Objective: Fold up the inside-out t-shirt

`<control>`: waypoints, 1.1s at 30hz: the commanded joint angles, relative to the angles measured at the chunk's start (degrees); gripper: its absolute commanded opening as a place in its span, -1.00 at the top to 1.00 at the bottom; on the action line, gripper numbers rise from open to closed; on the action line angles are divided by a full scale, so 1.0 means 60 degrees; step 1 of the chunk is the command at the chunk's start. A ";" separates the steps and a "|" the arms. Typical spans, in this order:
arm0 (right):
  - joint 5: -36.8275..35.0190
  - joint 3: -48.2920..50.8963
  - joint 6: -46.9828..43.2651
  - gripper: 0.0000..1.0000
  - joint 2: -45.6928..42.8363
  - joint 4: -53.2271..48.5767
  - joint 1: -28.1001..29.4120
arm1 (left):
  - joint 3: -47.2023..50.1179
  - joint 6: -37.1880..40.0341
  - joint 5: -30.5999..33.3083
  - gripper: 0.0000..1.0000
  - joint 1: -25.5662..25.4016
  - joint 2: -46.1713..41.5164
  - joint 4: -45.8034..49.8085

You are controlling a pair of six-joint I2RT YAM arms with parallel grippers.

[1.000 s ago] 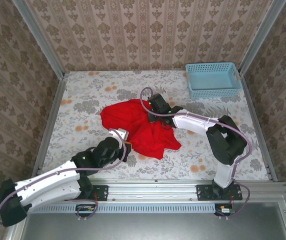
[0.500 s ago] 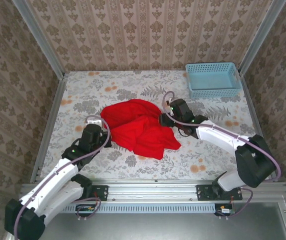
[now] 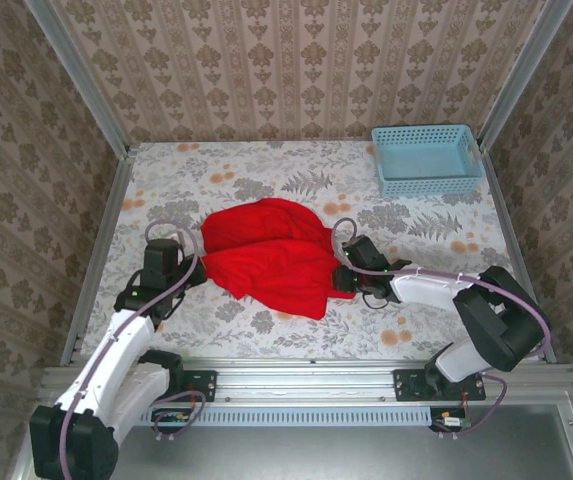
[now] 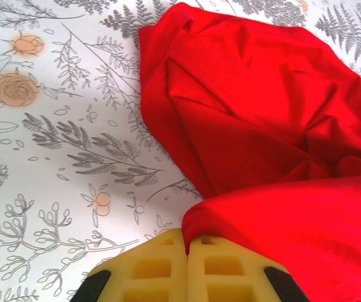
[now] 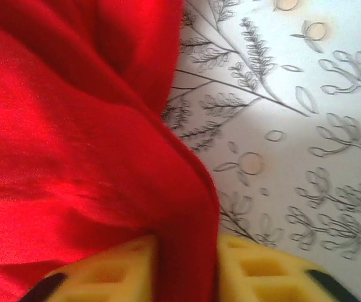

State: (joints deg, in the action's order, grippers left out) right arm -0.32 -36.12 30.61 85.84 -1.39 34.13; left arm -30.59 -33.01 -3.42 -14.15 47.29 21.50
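Red shirt (image 3: pixel 271 262): bunched in a wrinkled heap at the middle of the table (image 3: pixel 216 165), its left end lifted off it by my left gripper.
Shirt shape: wider than deep, with a rounded lobe at the far side and a point of cloth toward the near edge; several folds overlap, and I cannot tell sleeves from hem.
Left gripper (image 3: pixel 192 270): raised at the shirt's left edge, clenched. From my left wrist, the yellow pads (image 4: pixel 152 267) meet and a fold of the shirt (image 4: pixel 262 126) is nipped in the seam between them.
Right gripper (image 3: pixel 345 280): low at the shirt's right edge, closing on cloth. From my right wrist, a ridge of the shirt (image 5: pixel 73 157) runs down between my pads (image 5: pixel 256 267), which are still closing on it.
Basket (image 3: pixel 431 186): light blue, at the far right corner, well apart from the shirt.
Arms: both reach inward from the near edge, one on each side of the heap.
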 commanded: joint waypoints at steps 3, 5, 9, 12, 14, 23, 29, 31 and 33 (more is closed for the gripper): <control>-0.0596 -0.0709 -0.0090 1.00 -0.0893 -0.0643 0.0069 | -0.1421 0.0180 -0.0736 1.00 0.0068 0.0549 0.0062; -0.1780 -0.0836 -0.0519 1.00 -0.2395 -0.1376 0.0054 | -0.2029 0.0224 -0.0983 1.00 -0.0119 0.0838 0.0106; -0.3242 -0.1860 -0.1715 1.00 -0.4825 -0.3098 0.0014 | -0.3540 0.0710 -0.0128 1.00 -0.1413 0.1262 0.0471; -0.3612 -0.3357 -0.2528 1.00 -0.5819 -0.4461 0.0008 | -0.4605 0.1041 0.0723 1.00 -0.2602 0.1259 0.0757; -0.3660 -0.4531 -0.2871 1.00 -0.5979 -0.5419 0.0058 | -0.4902 0.1180 0.1122 1.00 -0.3003 0.0929 0.0579; -0.4652 -0.6460 -0.3725 1.00 -0.4371 -0.5997 0.2250 | -0.4188 0.0425 0.1676 1.00 -0.0568 0.0779 0.1879; -0.2481 -0.6339 -0.2912 1.00 -0.1671 -0.4338 0.2493 | -0.3187 0.0061 0.0647 0.59 0.1123 0.1536 0.1939; -0.1877 -0.6575 -0.2664 0.88 -0.0525 -0.3991 0.2587 | -0.3054 0.0024 0.0431 0.40 0.1411 0.1788 0.1993; -0.1099 -0.7014 -0.2388 0.48 0.0425 -0.3885 0.2597 | -0.2928 0.0066 0.0273 0.20 0.1488 0.1807 0.1983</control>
State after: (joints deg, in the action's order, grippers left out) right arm -14.85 -74.91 13.61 84.05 -28.23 49.08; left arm -48.36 -31.90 1.28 -6.07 58.87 32.25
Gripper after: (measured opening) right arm 0.202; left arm 0.366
